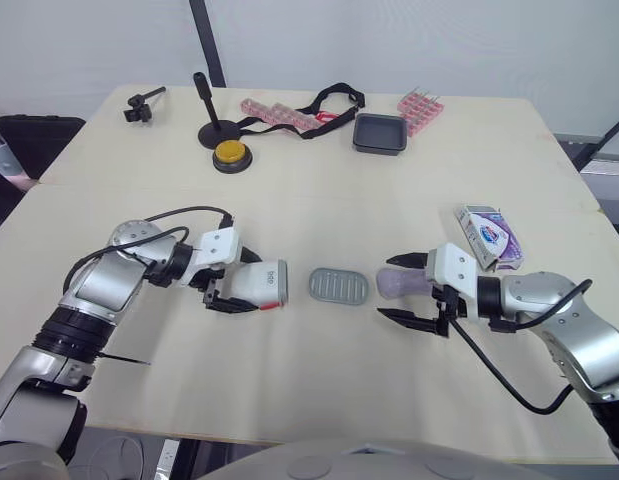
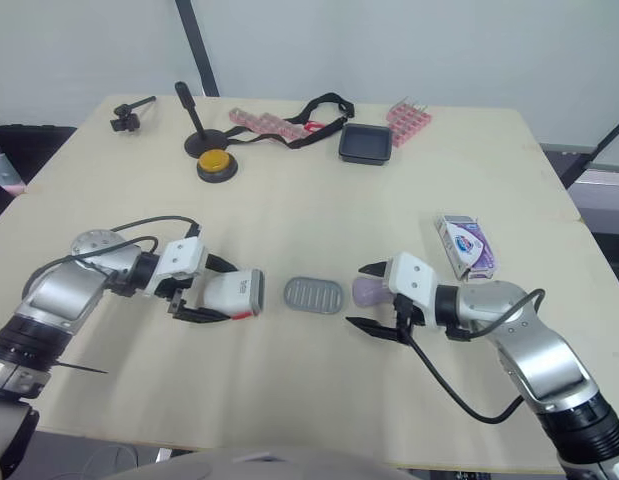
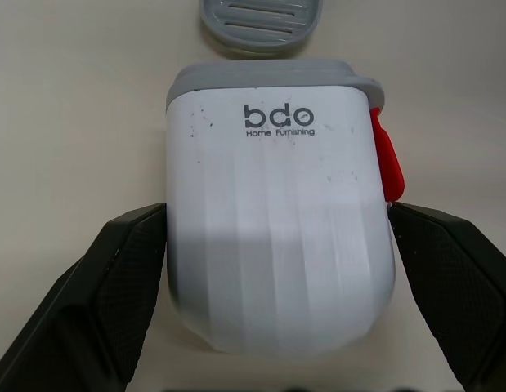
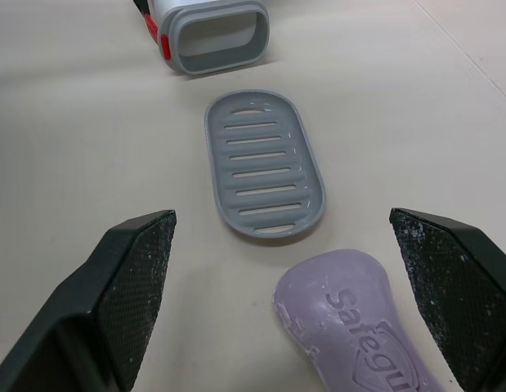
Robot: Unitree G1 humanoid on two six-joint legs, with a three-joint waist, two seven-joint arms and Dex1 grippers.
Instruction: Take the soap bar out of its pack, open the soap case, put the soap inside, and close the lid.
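White soap case (image 1: 264, 285) lies on its side at the near left of the table (image 1: 319, 200). It is clamped between the two fingers of the left gripper (image 1: 241, 282), and the left wrist view shows a finger (image 3: 122, 286) against each flank. The case's grey-rimmed mouth is open and faces the robot's right, with a red latch (image 3: 387, 163) on one side. Just past the mouth and apart from it, the grey slotted tray (image 1: 339, 286) lies flat and loose on the table.

Next along is the purple soap bar (image 1: 404, 284), unwrapped and lying on the table inside the right gripper (image 1: 386, 286). That gripper's fingers are spread wide and neither touches the bar; the right wrist view shows gaps on both sides. The bar is near the tray but not touching it, with embossed lettering facing up.

Behind the right gripper, the pack (image 1: 492, 237) lies flat near the table's right edge. Whether its end is open cannot be told.

Far side, from the left:
- A small black clamp (image 1: 142, 105).
- A black stand (image 1: 214, 128).
- A yellow button (image 1: 231, 153) just in front of the stand.
- A pink rack (image 1: 279, 113) with a black strap (image 1: 334, 100) across it.
- A black square dish (image 1: 379, 133).
- A second pink rack (image 1: 420, 110) just beside the dish.
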